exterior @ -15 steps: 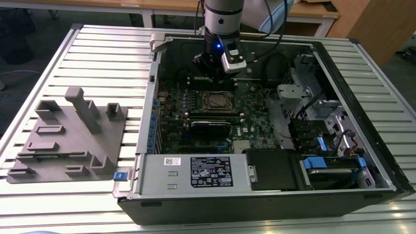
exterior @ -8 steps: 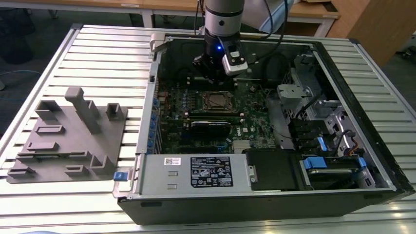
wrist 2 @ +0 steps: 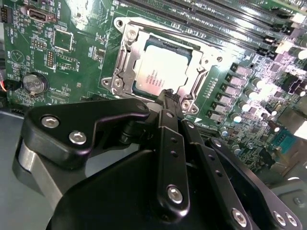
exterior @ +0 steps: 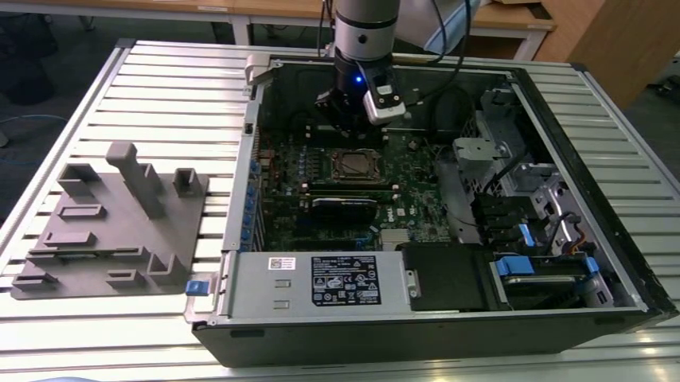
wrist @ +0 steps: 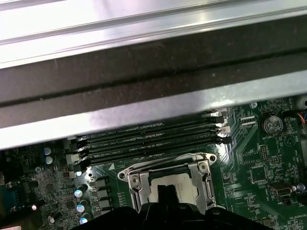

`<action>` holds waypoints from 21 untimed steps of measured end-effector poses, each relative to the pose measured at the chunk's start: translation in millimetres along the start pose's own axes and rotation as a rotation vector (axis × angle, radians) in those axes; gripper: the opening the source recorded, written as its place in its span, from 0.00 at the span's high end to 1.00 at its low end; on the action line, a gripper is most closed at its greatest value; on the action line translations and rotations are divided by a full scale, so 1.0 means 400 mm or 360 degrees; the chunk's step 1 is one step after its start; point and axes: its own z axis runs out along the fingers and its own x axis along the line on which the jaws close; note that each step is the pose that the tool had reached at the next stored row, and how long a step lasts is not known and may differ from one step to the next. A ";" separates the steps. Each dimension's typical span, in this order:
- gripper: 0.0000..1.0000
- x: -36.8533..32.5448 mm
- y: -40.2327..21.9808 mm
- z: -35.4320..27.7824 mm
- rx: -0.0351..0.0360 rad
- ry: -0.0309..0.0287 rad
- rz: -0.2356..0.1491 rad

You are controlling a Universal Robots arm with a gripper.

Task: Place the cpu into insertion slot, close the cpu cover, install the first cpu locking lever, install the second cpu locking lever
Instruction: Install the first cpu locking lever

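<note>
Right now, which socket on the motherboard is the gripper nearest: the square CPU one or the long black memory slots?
The square insertion slot, silver-framed, with the cpu seated in it. The gripper sits at its edge; the long black memory slots lie beyond it.

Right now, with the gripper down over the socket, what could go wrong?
The gripper sits at the edge of the metal cover, which lies down around the chip; a sideways slip could scrape the chip's top. Memory slots run just beside the socket, and capacitors crowd another side, so a wide swing could hit them. The case wall stands close by.
</note>
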 end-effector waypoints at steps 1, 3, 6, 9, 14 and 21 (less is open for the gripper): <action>0.89 0.000 -0.001 0.000 -0.0002 0.00008 0.0000; 0.89 -0.001 -0.007 0.000 -0.0011 0.00023 0.0000; 0.89 -0.004 -0.021 0.000 -0.0013 0.00027 0.0000; 0.89 -0.007 -0.036 0.000 -0.0013 0.00027 0.0000; 0.89 -0.011 -0.048 0.000 -0.0014 0.00031 -0.0012; 0.89 -0.027 -0.045 0.006 -0.0016 0.00060 -0.0099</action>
